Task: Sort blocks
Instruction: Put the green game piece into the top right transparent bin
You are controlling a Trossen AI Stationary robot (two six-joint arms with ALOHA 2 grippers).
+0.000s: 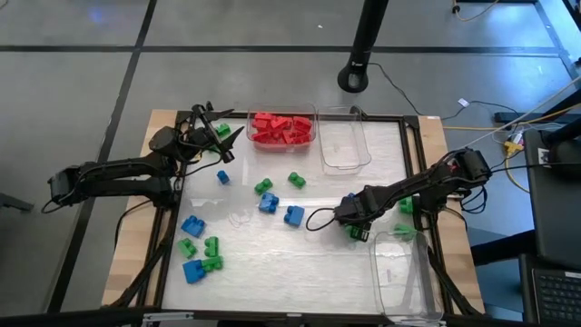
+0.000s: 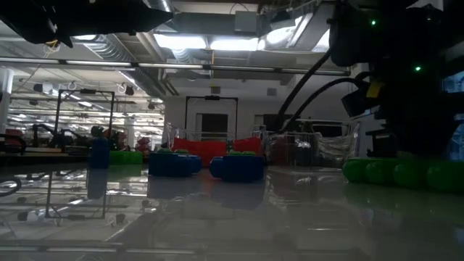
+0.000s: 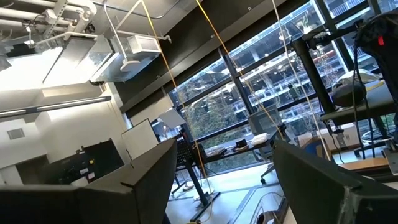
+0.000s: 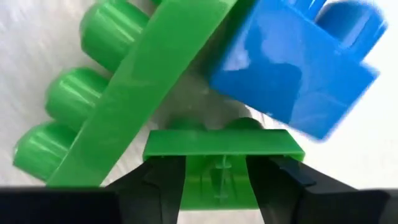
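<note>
Fingers of the right gripper sit closed on a small green block, with a long green block and a blue block lying just ahead of it, near or against it. Fingers of the left gripper stand partly open and hold nothing; that arm waits at the far left corner, raised and aimed out into the room.

Layout, largest to smallest:
- Counter: pale work surface inside a dark frame.
- Empty clear bin: near right corner, just beside the right gripper.
- Second clear bin: far edge, empty.
- Third bin: far edge, filled with red blocks.
- Loose blocks: blue and green pieces scattered across the middle and the near left, including a blue block at centre and a green pair at near left.

Risks from this position:
- The grip straddles the block's body. A fast lift may let it pivot and drop.
- The neighbouring green and blue blocks crowd the held piece. Lifting may drag them or knock the blue one, mixing colours.
- The empty bin's wall stands close. A low transfer path may strike it and shift the bin.
</note>
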